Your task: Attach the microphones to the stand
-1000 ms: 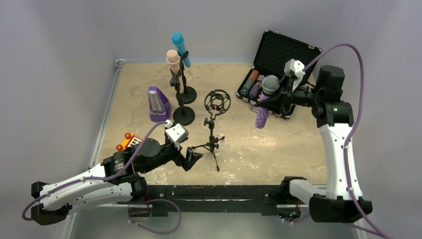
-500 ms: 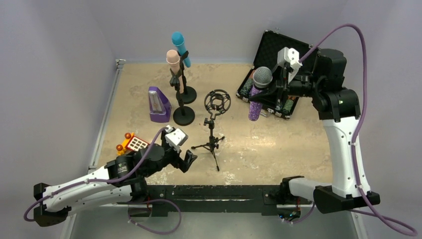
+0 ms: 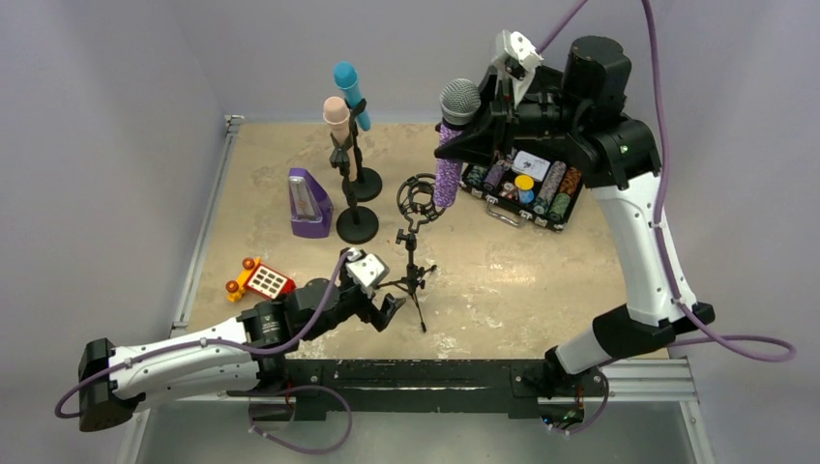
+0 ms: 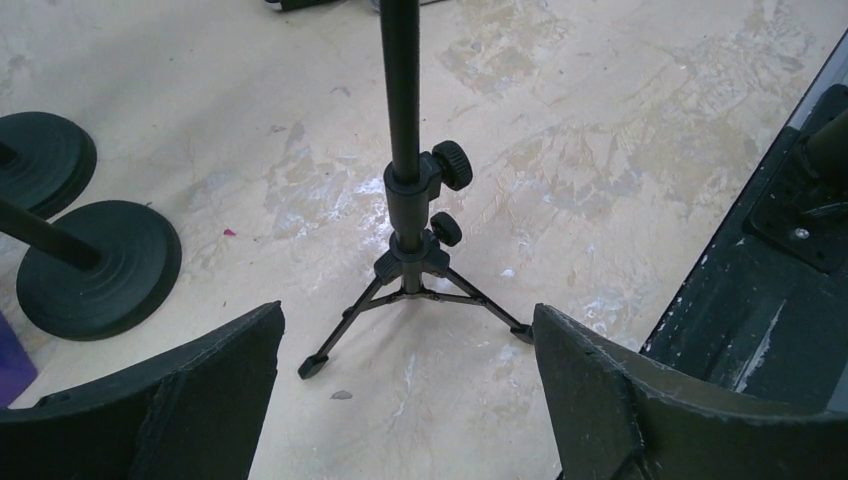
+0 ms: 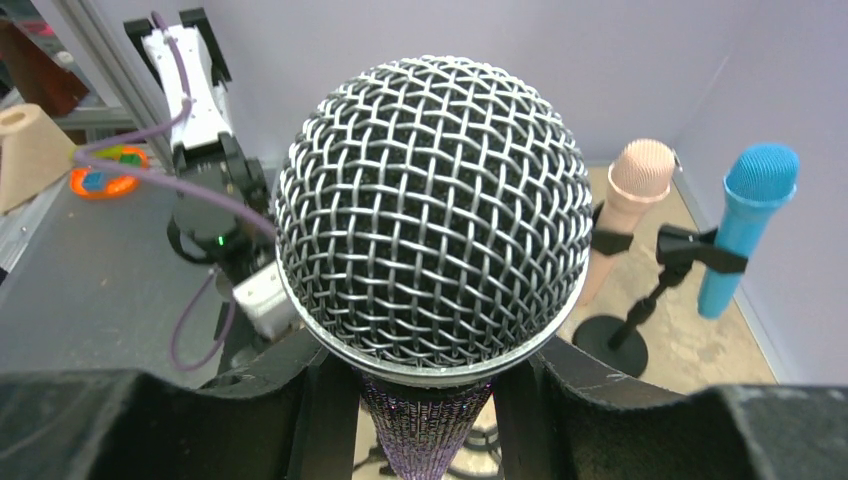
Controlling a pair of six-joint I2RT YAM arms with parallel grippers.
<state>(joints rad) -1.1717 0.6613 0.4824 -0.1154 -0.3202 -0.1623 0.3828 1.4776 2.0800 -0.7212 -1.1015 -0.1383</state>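
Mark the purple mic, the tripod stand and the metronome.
purple mic (image 5: 432,215): right wrist view, on the grey mesh head.
tripod stand (image 4: 403,140): left wrist view, on the upright pole above the knobs.
metronome (image 3: 307,201): top view, on its front face.

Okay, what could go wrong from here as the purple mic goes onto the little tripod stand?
1. The left gripper is open at the tripod stand base, not gripping it. Pressing the purple microphone, held by the right gripper, into the ring mount might tip those thin legs.
2. From above, the microphone's tail sits at the ring's edge, not centred, so it may snag the rim.
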